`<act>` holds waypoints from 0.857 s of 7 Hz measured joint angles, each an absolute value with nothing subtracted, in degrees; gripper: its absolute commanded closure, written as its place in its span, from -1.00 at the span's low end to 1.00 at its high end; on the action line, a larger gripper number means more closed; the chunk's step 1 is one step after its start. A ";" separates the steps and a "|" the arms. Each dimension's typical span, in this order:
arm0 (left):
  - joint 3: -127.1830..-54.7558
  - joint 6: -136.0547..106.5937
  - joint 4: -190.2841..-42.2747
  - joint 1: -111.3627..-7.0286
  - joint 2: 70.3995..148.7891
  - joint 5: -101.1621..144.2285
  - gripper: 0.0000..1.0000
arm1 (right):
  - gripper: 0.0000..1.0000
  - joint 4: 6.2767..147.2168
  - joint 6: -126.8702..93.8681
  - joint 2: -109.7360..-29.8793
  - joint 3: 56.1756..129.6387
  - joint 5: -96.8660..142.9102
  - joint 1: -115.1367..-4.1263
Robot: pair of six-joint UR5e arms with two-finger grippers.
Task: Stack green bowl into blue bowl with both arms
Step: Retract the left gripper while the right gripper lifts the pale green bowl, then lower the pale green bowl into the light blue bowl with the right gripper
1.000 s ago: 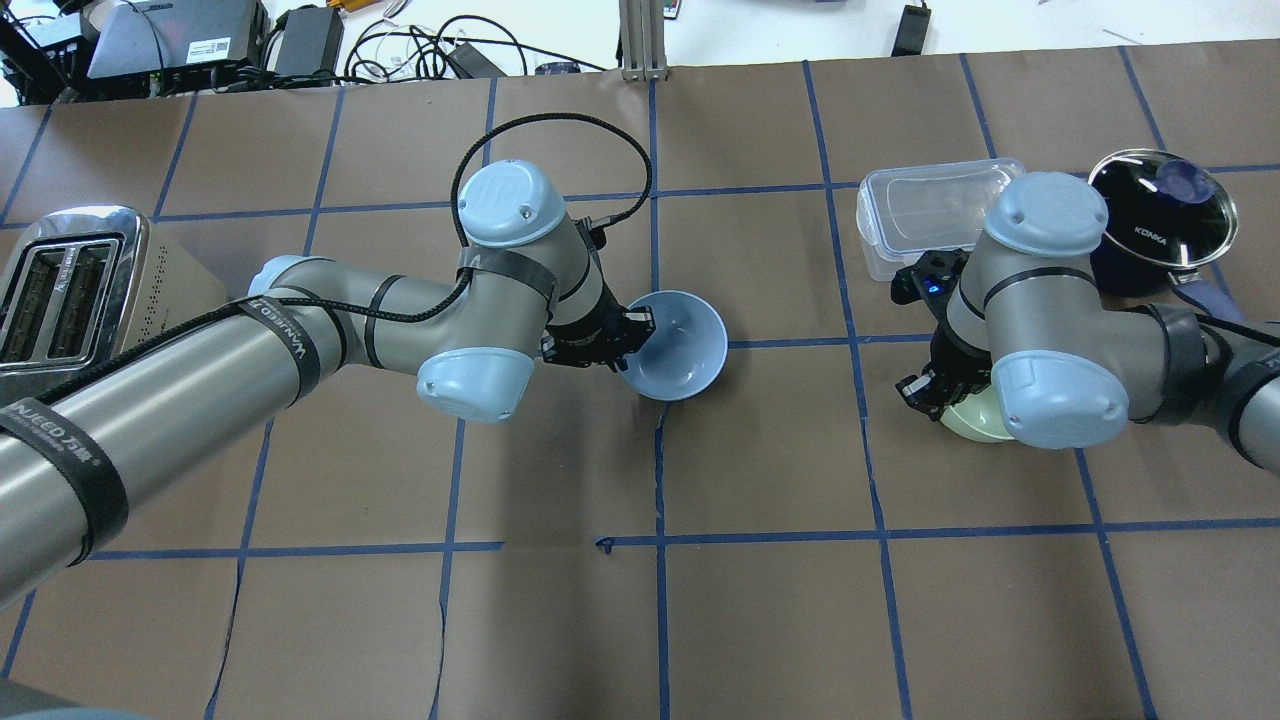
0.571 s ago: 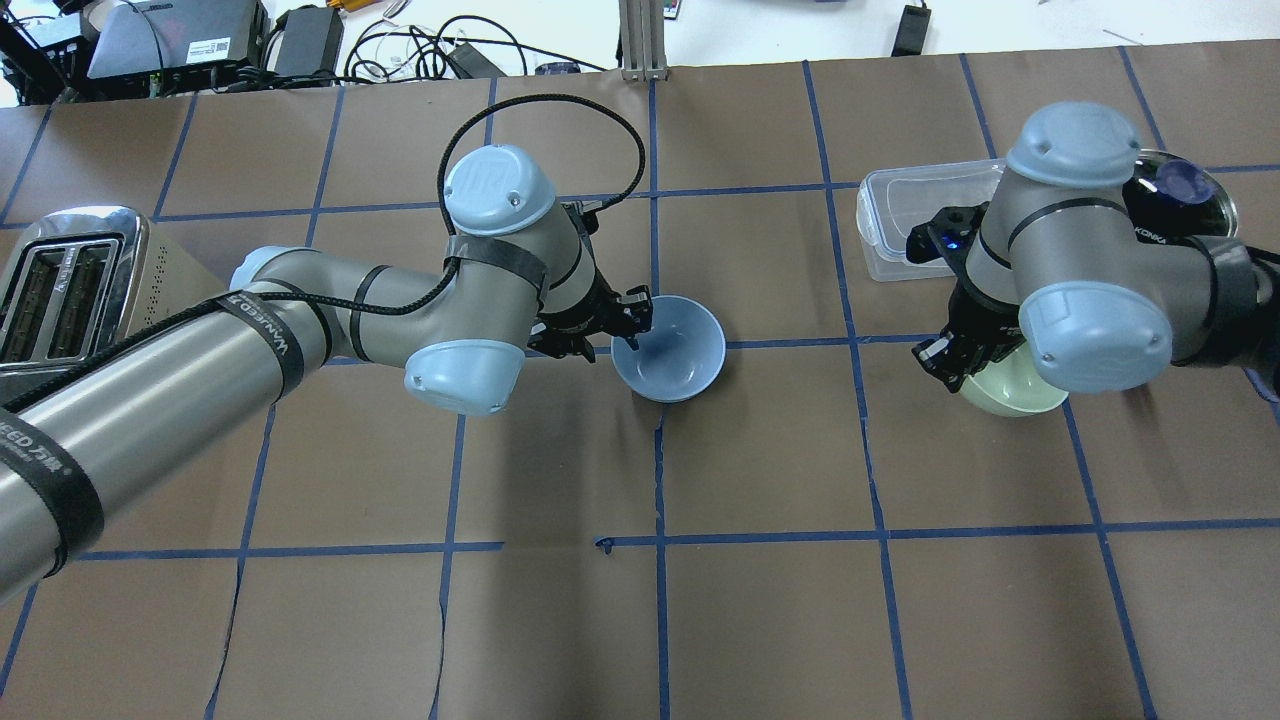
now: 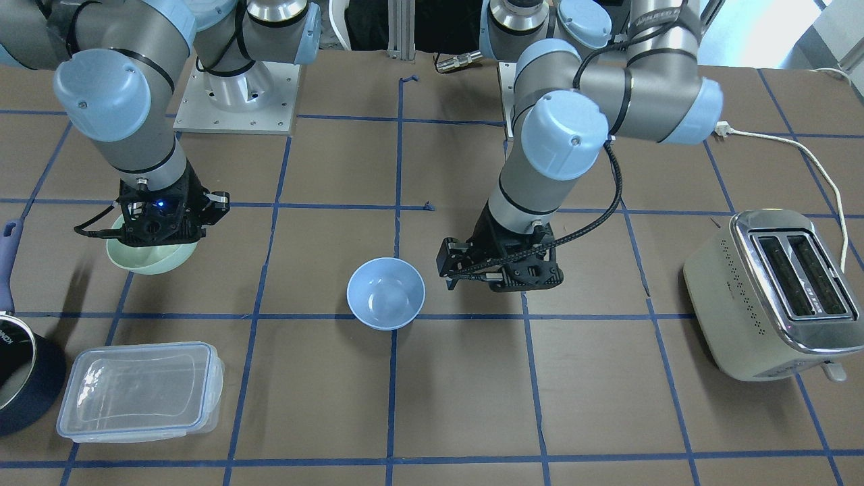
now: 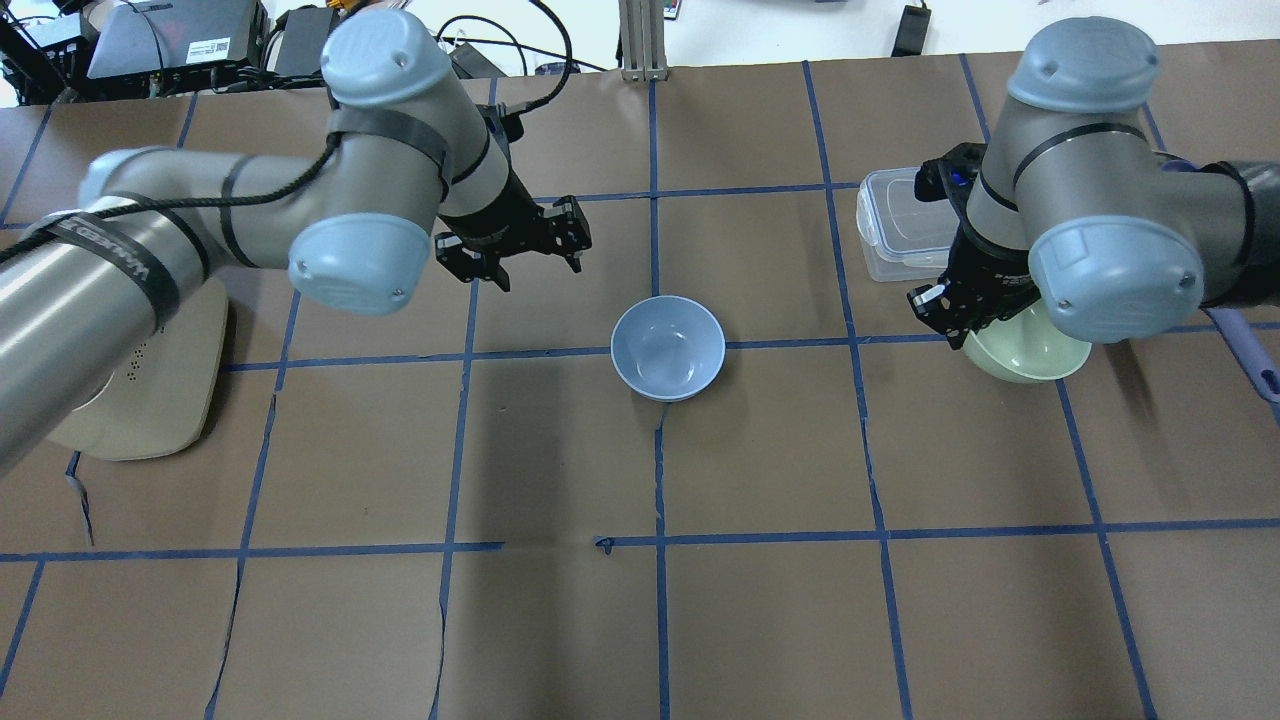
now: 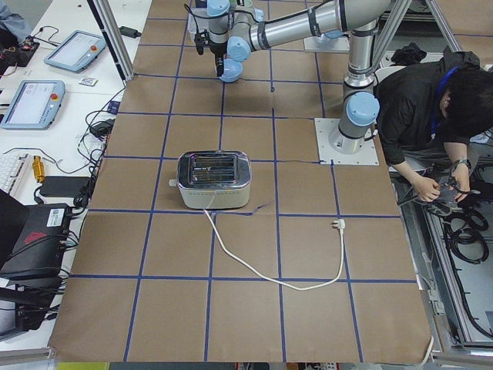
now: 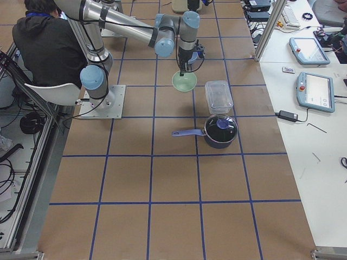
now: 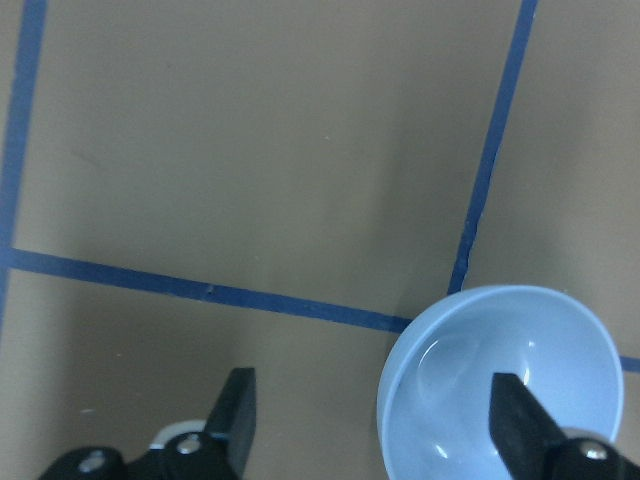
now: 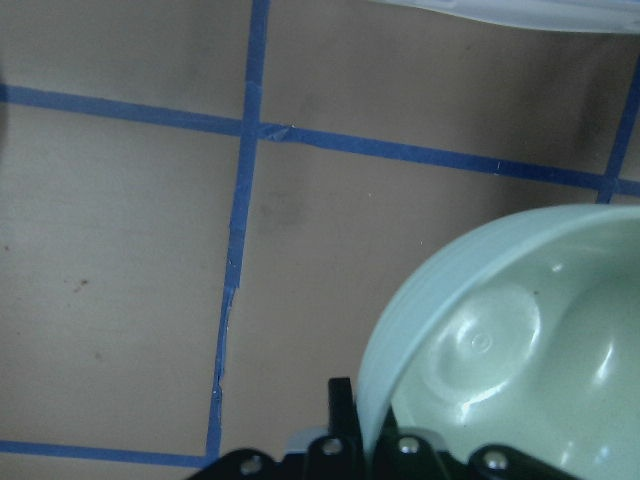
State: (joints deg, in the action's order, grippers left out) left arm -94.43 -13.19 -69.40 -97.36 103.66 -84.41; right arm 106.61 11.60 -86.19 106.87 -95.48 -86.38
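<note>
**Left arm** (image 4: 200,230) — comes in from the robot's left, its forearm passing over the cream-and-chrome two-slot toaster (image 3: 769,290). The wrist bends down so the black two-finger left gripper (image 3: 501,277) points at the table. In the wrist view its fingers (image 7: 236,398) stand wide apart, with nothing held between them. The gripper hangs above the brown paper table cover (image 4: 760,620). It is on the robot's left of the small round light periwinkle-blue bowl (image 4: 668,348) and apart from it.

**Blue bowl:** upright, mouth up, nothing in it. It rests near mid-table, where blue tape lines (image 4: 660,470) cross.

**Right arm** (image 4: 1110,250) — reaches in from the robot's right, last joints folded over and wrist pointing down. The right gripper (image 3: 160,233) is closed on the rim of the small round pale mint-green bowl (image 3: 152,260). In the wrist view one finger sits outside the bowl wall and the rest of the gripper inside. The bowl hangs tilted under the gripper. Its base is clear of the paper.

**Green bowl:** on the robot's right, well apart from the blue bowl. It is near the clear rectangular plastic container with a lid (image 3: 138,388). A dark navy pot with a glass lid and long handle (image 6: 219,131) sits past the container, further toward the robot's right.
</note>
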 measured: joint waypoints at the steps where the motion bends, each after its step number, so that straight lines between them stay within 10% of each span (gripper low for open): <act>1: -90.73 -6.66 -76.52 -95.55 101.38 -87.23 -0.77 | 1.00 105.36 8.28 -85.99 104.53 -95.44 -88.30; 6: -85.25 3.22 -92.93 -88.01 90.85 -88.95 -1.00 | 1.00 104.73 -18.50 -72.44 88.87 -95.04 -105.28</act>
State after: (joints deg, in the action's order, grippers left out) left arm -85.25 3.22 -92.93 -88.01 90.85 -88.95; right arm 104.73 -18.50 -72.44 88.87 -95.04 -105.28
